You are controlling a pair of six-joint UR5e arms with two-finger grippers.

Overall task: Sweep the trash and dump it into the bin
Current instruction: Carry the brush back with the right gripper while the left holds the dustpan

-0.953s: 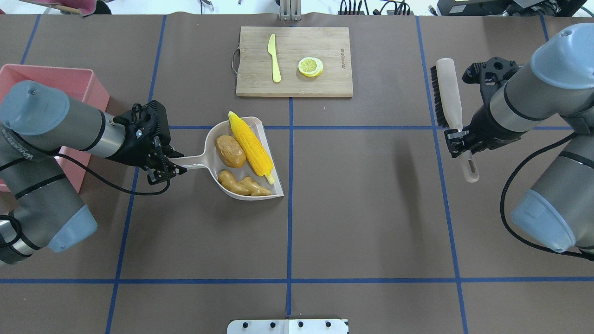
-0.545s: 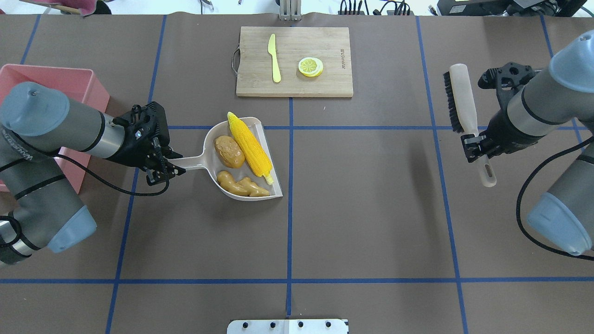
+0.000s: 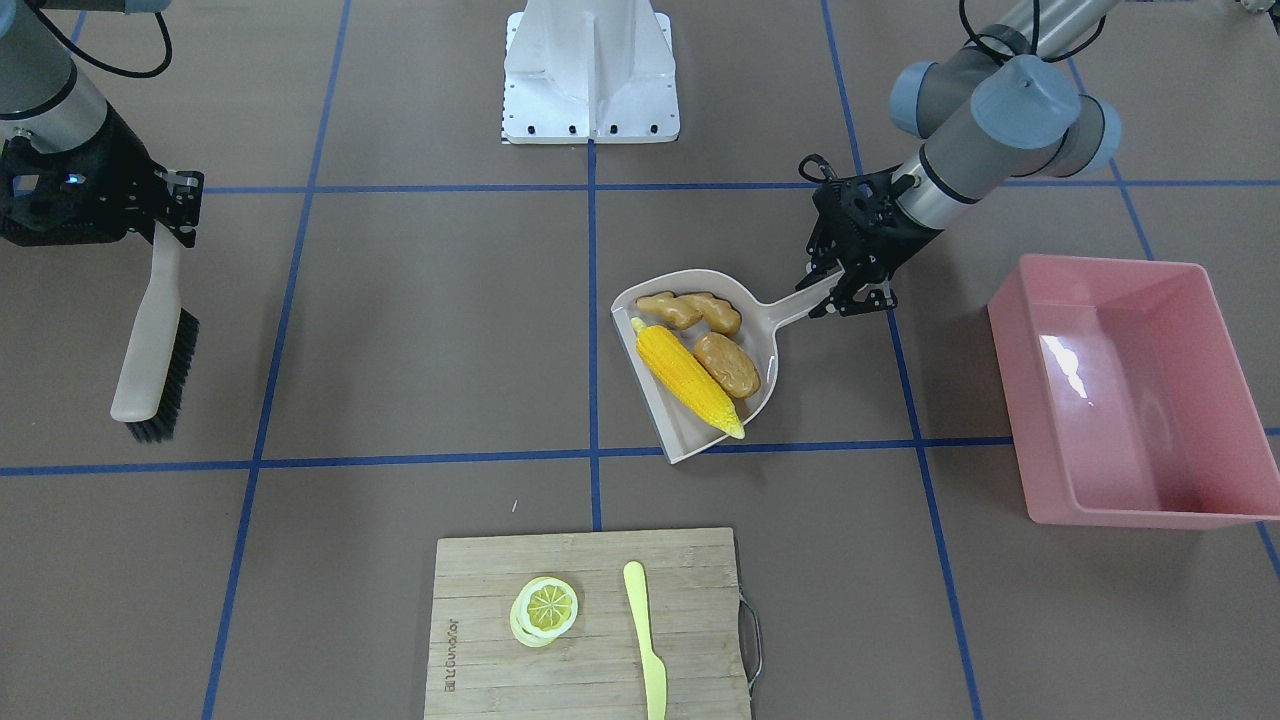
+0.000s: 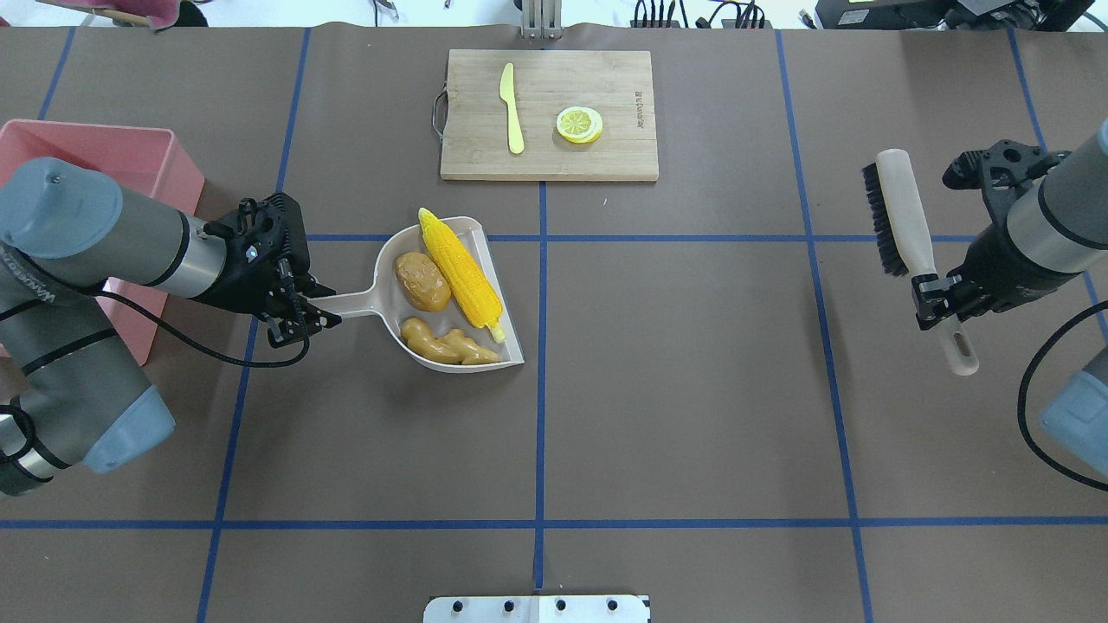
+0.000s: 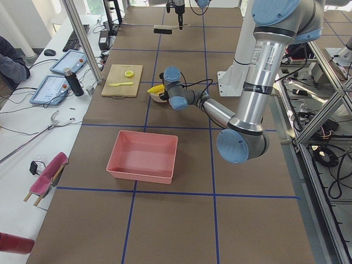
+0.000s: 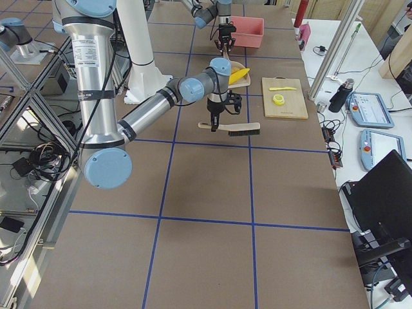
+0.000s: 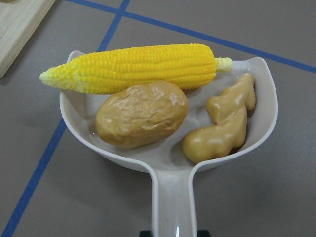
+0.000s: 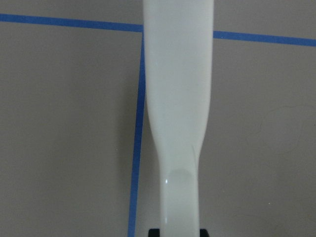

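Observation:
The trash lies in a beige dustpan [image 4: 383, 256]: a yellow corn cob [image 4: 460, 275], a brown potato [image 4: 422, 282] and a tan ginger root [image 4: 443, 344]. The left wrist view shows the corn [image 7: 133, 66], potato [image 7: 142, 113] and ginger [image 7: 222, 123] close up. My left gripper [image 4: 305, 316] is shut on the dustpan's handle [image 7: 173, 197]. Left of it stands the pink bin [image 4: 130, 151], partly hidden by my left arm. In the front-facing view the bin [image 3: 1100, 262] holds nothing. My right gripper [image 4: 937, 298] is shut on the handle of a brush [image 4: 900, 221] at the far right.
A wooden cutting board [image 4: 606, 156] at the table's far side carries a pale yellow knife [image 4: 512, 108] and a lemon slice [image 4: 579, 124]. A metal plate [image 4: 537, 608] sits at the near edge. A person's sleeve [image 5: 11, 63] shows at a side desk.
My right arm has carried the brush further right and nearer to the robot's side. The left gripper and dustpan have shifted slightly left.

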